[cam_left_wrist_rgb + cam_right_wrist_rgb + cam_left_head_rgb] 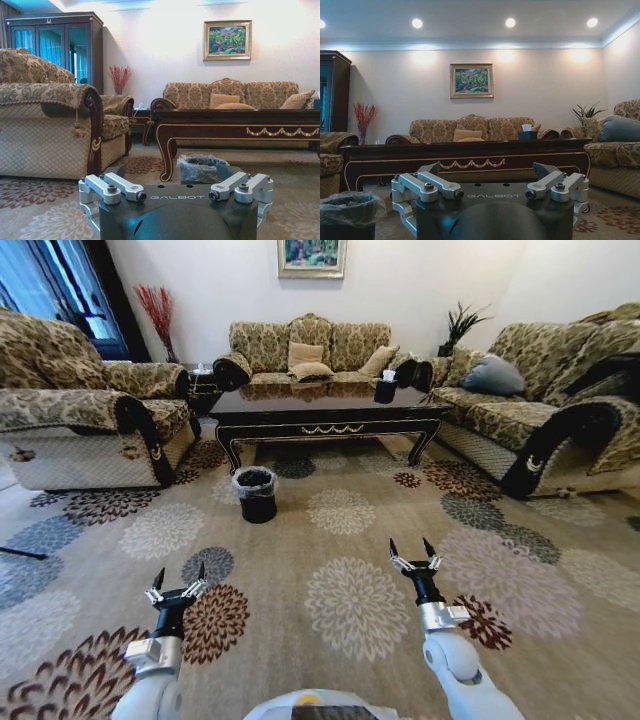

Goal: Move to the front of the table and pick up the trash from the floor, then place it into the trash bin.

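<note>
Trash bin (256, 493) stands ahead of both grippers (spread wide) (178, 574) (413, 548).

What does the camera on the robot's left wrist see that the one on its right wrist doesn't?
The left wrist view alone takes in the tall glass-fronted cabinet whole and the near sofa's arm, with the left gripper open in the foreground. The right wrist view alone takes in the ceiling lights, the potted plant, the tissue box and the open right gripper. Both share the table, the trash bin, the painting and the red twigs.
</note>
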Robot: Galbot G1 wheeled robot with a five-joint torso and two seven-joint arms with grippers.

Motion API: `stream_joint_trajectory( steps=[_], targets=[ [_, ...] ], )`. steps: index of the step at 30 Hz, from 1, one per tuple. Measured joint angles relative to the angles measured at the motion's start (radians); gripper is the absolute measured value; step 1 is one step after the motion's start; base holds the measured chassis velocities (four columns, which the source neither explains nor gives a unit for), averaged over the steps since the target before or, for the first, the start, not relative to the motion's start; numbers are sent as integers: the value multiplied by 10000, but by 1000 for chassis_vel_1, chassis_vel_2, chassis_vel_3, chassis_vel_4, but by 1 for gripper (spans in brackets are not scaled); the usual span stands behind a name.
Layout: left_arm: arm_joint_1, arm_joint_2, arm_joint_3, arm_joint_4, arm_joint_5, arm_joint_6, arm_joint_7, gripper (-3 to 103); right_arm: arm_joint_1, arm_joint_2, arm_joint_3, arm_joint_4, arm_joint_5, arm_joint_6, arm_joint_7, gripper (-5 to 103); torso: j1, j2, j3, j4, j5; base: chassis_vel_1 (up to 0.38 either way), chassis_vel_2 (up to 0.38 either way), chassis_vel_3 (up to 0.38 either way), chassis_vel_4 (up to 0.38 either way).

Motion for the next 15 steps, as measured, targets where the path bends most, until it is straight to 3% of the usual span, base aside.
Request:
stream_joint_trajectory(
  steps=[15],
  targets=[
    [0, 0, 0, 0, 1, 0, 0, 100, 0, 0, 0, 0, 0, 0, -1, 100, 0, 0, -1, 0, -1, 172, -167, -171, 174]
  ],
)
